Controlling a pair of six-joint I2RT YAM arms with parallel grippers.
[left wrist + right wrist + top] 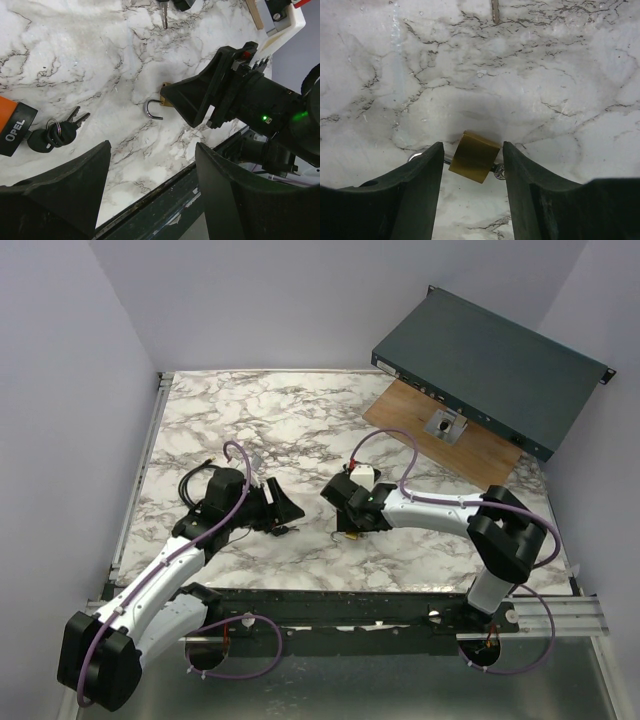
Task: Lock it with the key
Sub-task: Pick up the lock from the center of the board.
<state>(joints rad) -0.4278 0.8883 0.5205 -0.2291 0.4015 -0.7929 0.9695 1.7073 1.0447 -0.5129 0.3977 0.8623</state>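
On the marble table (250,410), the right gripper (347,520) is hanging over the padlock (349,532). The left gripper (283,508) is just left of it.

Left wrist: the left gripper (152,170) is gaping wide near the open-shackled padlock (155,109), with the keys (55,132) left of it.

Right wrist: the right gripper (472,150) is straddling the padlock (474,156), jaws apart, gaps either side.

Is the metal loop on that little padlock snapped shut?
No: the left wrist view shows the shackle as an open hook, with one end standing free of the brass body.
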